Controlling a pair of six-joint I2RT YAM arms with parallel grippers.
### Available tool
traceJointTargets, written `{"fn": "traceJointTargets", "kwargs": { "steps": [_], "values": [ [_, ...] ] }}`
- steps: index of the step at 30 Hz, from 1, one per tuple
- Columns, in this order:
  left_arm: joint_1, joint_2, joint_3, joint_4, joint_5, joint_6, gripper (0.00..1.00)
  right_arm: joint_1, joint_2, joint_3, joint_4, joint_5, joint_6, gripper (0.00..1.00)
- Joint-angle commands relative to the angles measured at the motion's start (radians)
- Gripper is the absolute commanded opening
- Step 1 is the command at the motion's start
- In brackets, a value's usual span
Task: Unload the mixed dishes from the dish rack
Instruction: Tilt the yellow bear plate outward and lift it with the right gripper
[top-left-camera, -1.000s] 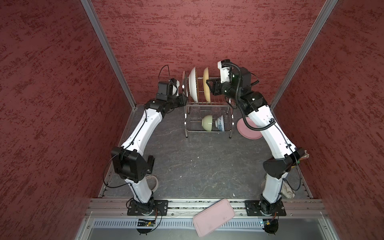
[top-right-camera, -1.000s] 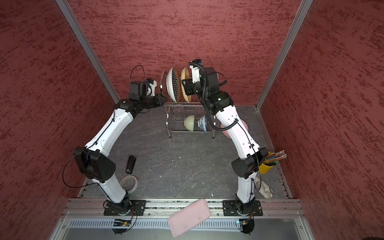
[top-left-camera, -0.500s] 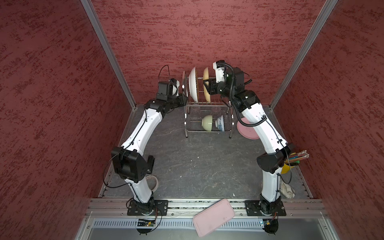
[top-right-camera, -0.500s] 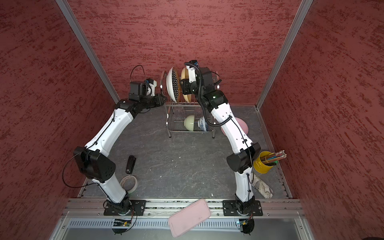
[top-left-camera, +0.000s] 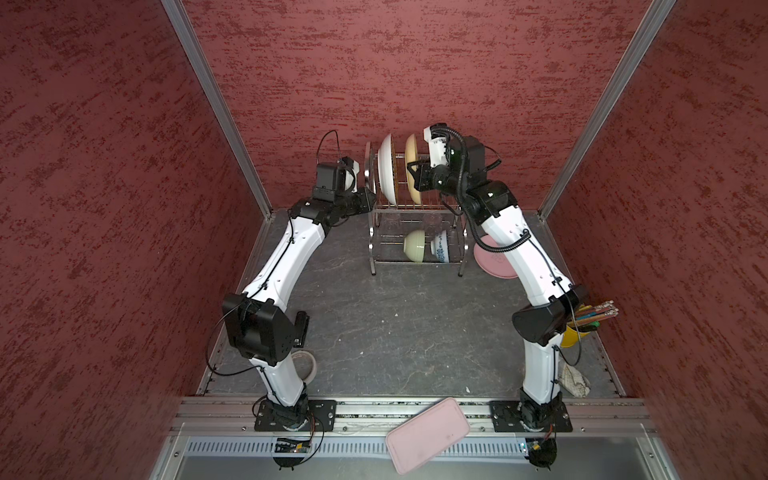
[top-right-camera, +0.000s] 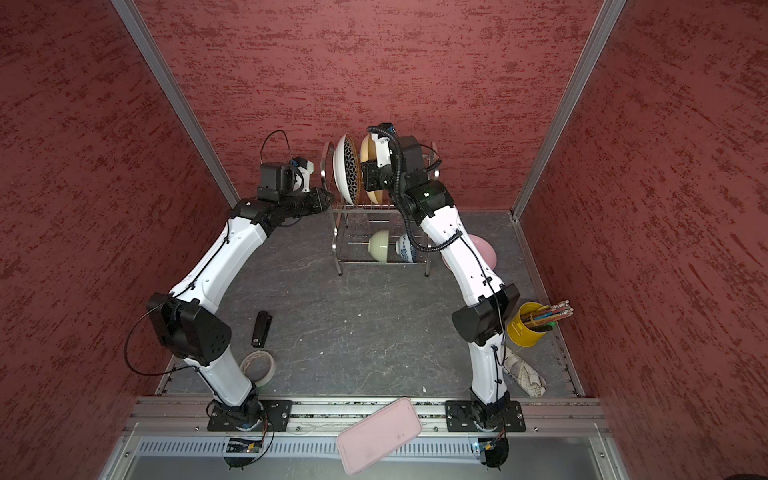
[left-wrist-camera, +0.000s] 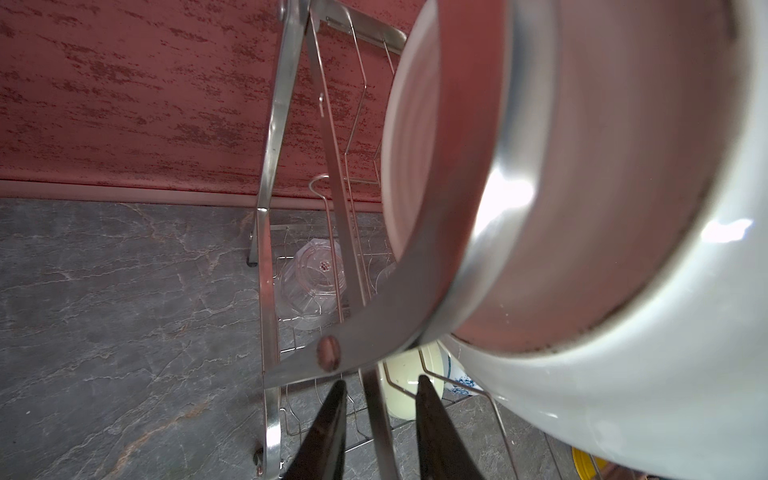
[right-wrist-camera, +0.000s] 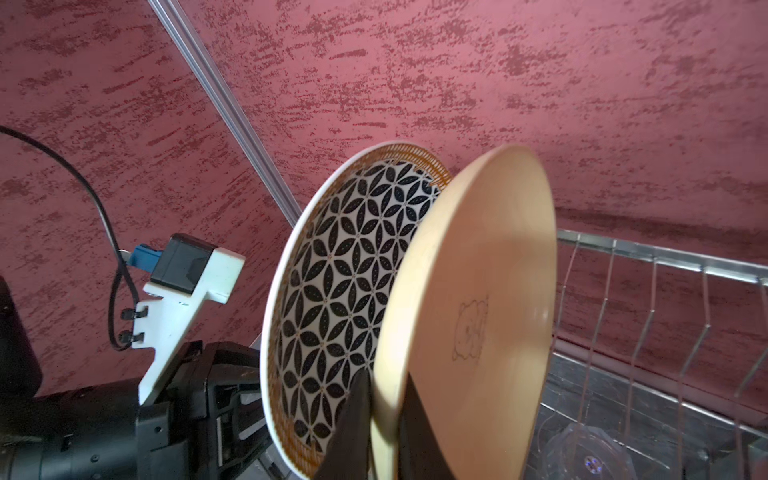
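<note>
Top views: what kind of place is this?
Probably a robot test booth, not a kitchen: red walls with metal corner posts, two robot arms bolted to a front rail, a dish rack on the grey floor.

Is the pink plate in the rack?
No, the pink plate lies flat on the table, to the right of the rack in both top views.

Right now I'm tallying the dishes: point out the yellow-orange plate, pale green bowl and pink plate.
yellow-orange plate (right-wrist-camera: 490, 270): right wrist view, on its flat face.
pale green bowl (top-left-camera: 417, 246): a top view, on its outer wall.
pink plate (top-left-camera: 492, 262): a top view, on its uncovered inner face.
</note>
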Motion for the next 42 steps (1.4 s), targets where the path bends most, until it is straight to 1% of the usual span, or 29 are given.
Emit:
{"fn": "traceJointTargets", "kwargs": {
  "steps": [1, 13, 24, 33, 39, 42],
  "values": [
    [0.003, -0.001, -0.024, -0.095, -0.027, 0.034, 0.29, -0.008, 0.011, 0.029, 0.001, 0.004, -0.003, 0.09],
    [0.006, -0.001, -0.025, -0.092, -0.032, 0.036, 0.3, -0.014, -0.007, 0.029, 0.028, -0.038, 0.008, 0.0],
    [0.009, -0.002, -0.034, -0.09, -0.032, 0.036, 0.3, -0.035, -0.028, 0.032, 0.067, -0.11, 0.043, 0.0],
    [0.014, -0.003, -0.034, -0.087, -0.032, 0.034, 0.3, -0.046, -0.044, 0.072, 0.05, -0.151, 0.042, 0.0],
    [0.017, -0.001, -0.034, -0.085, -0.033, 0.034, 0.3, -0.046, -0.078, 0.096, 0.008, -0.138, 0.015, 0.0],
    [0.021, 0.001, -0.034, -0.084, -0.033, 0.035, 0.3, -0.046, -0.106, 0.093, -0.015, -0.113, -0.004, 0.0]
  ]
}}
